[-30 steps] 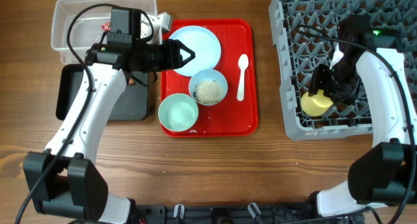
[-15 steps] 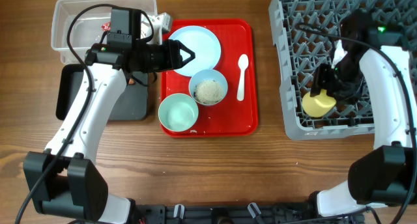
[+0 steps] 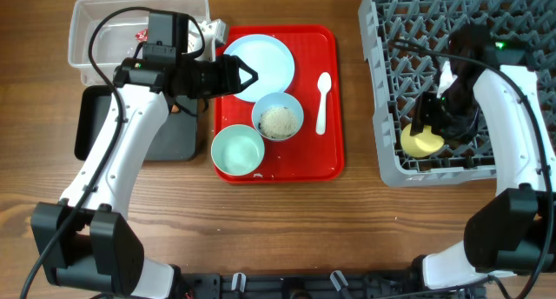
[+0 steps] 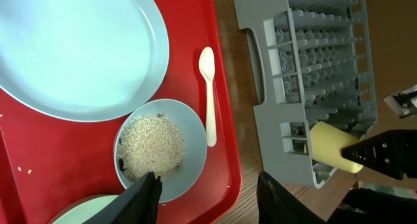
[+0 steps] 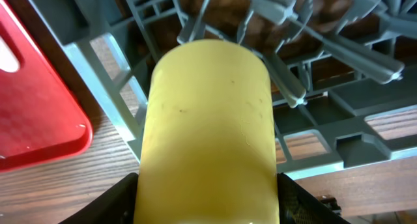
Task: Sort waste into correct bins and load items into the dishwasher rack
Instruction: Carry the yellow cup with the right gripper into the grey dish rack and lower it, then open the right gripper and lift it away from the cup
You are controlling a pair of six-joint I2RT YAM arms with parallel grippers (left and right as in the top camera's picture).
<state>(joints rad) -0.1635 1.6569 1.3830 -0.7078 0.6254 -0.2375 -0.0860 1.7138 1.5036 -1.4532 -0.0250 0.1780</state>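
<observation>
My right claw [image 3: 431, 123] is closed on the cup [image 3: 420, 142], with a finger [image 5: 114, 204] on each side of its yellow wall. The cup is upside down in that grip. It is at the 7 o'clock corner of the rack [image 3: 417, 21], just inside the grey rim, with pegs beside its far end. Whether it touches the grid floor I cannot tell. The rack fills the 2 to 3 o'clock side of the surface [image 3: 278, 229].

My left claw [image 3: 247, 73] is part open and holds nothing. It hangs over the 9 o'clock edge of the plate [image 3: 265, 60], jaws pointing toward 3 o'clock.

The plate is bare and lies at the 12 o'clock end of the tray [image 3: 330, 160]. Just beside it, at its 6 o'clock, is the rice bowl [image 3: 278, 118], with rice [image 4: 151, 146] heaped inside, dark bits near its rim and a few loose grains on the tray. The mint bowl [image 3: 237, 151] sits close at the rice bowl's 8 o'clock; whether the two touch I cannot tell. The spoon [image 3: 322, 99] lies flat on the tray at the rice bowl's 2 o'clock, its scoop end toward 12, apart from the dishes.

The clear tub [image 3: 87, 38] stands at 10 o'clock on the surface. A bit of red wrapper [image 3: 140, 40] shows inside it, partly behind my arm. The black tub [image 3: 174, 138] lies at the clear tub's 6 o'clock, just beside the tray — my left arm crosses over it
</observation>
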